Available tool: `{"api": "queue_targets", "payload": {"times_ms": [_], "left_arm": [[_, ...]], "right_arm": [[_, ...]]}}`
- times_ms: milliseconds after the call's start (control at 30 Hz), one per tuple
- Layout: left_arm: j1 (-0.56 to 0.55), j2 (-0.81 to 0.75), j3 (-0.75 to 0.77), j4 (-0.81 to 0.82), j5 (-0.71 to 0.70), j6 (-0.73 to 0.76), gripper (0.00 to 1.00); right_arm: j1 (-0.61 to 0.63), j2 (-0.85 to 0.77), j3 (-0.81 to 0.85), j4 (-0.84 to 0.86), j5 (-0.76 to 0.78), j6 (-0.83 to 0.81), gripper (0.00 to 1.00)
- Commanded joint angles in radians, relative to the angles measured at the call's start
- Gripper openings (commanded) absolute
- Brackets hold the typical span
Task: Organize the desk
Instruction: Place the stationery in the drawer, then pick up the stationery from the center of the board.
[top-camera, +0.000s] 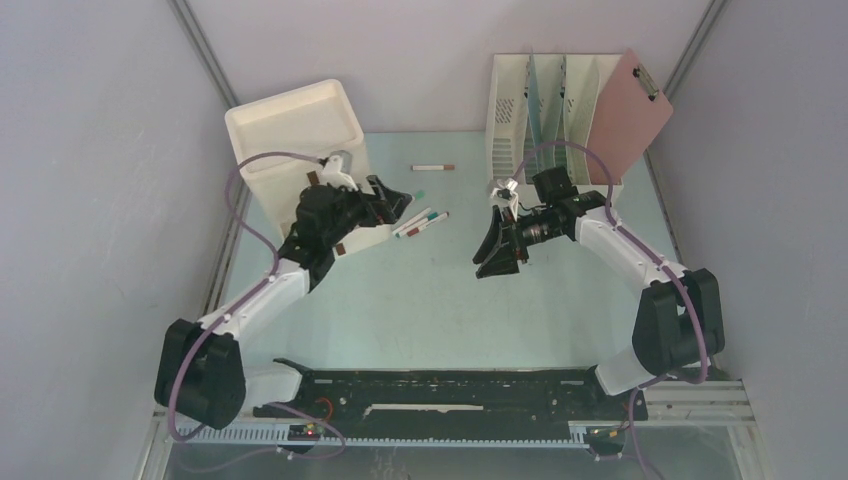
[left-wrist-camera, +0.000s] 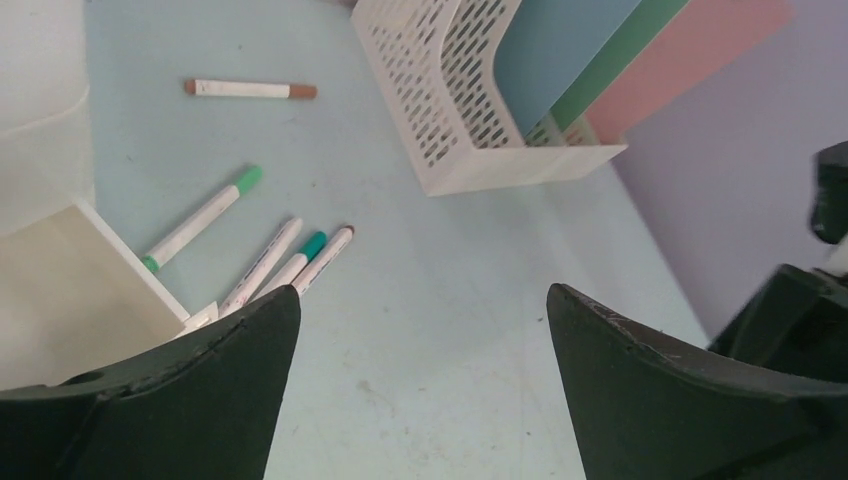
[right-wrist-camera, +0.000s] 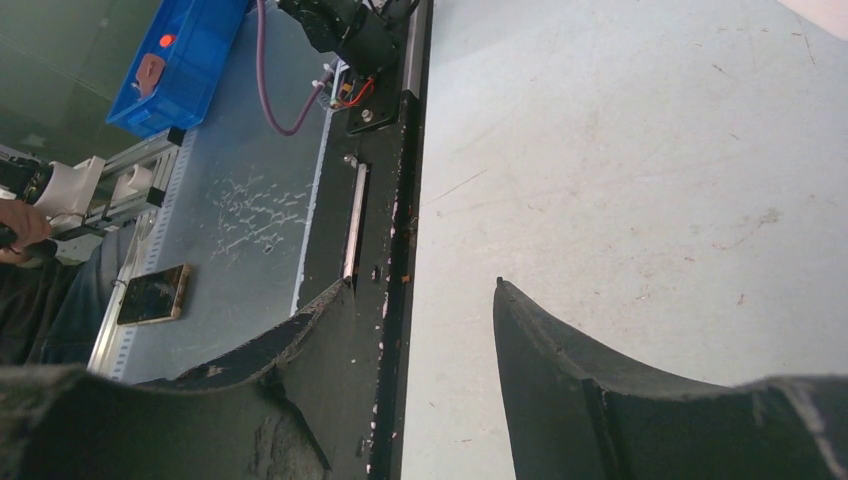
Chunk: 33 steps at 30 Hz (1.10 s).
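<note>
The pale mint-green desk (top-camera: 420, 310) carries several loose markers. A brown-capped marker (top-camera: 433, 167) lies at the back; it also shows in the left wrist view (left-wrist-camera: 250, 89). A green-capped marker (left-wrist-camera: 200, 220) and three more markers (left-wrist-camera: 300, 262) lie side by side next to the cream drawer unit (top-camera: 300, 140). My left gripper (top-camera: 397, 202) is open and empty just left of these markers, jaws wide in the left wrist view (left-wrist-camera: 420, 300). My right gripper (top-camera: 492, 266) is open and empty above mid-desk, pointing left.
A cream slotted file rack (top-camera: 545, 110) with blue and green folders and a pink clipboard (top-camera: 632, 110) stands at the back right. The black slotted rail (right-wrist-camera: 385, 200) runs along the desk's front edge. Beyond it are a blue bin (right-wrist-camera: 185, 60) and a phone (right-wrist-camera: 152, 294).
</note>
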<state>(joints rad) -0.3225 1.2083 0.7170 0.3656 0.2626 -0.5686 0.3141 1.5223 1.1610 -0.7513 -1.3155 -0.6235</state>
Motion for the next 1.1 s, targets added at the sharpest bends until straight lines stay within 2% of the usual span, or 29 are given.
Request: {"api": "queue_targets", "payload": {"times_ms": [0, 267, 433, 567, 667, 767, 1067], "left_arm": [[-0.085, 0.078, 0.153, -0.227, -0.128, 0.224, 1.00], [-0.224, 0.273, 0.379, -0.477, -0.374, 0.440, 1.00], [-0.279, 0.416, 0.529, -0.593, -0.477, 0.559, 0.98], [-0.297, 0.547, 0.671, -0.724, -0.492, 0.673, 0.90], [-0.297, 0.649, 0.774, -0.815, -0.485, 0.720, 0.78], [-0.297, 0.721, 0.848, -0.867, -0.476, 0.746, 0.74], [-0.297, 0.816, 0.911, -0.893, -0.410, 0.768, 0.61]], "right_arm": [[-0.007, -0.035, 0.022, -0.005, 0.002, -0.019, 0.61], [-0.028, -0.026, 0.023, -0.007, 0.013, -0.018, 0.61], [-0.036, -0.024, 0.023, -0.005, 0.016, -0.018, 0.61], [-0.039, -0.026, 0.022, -0.005, 0.017, -0.018, 0.61], [-0.042, -0.029, 0.023, -0.003, 0.017, -0.016, 0.60], [-0.050, -0.028, 0.022, -0.006, 0.016, -0.018, 0.61], [-0.053, -0.016, 0.022, -0.011, 0.017, -0.021, 0.61]]}}
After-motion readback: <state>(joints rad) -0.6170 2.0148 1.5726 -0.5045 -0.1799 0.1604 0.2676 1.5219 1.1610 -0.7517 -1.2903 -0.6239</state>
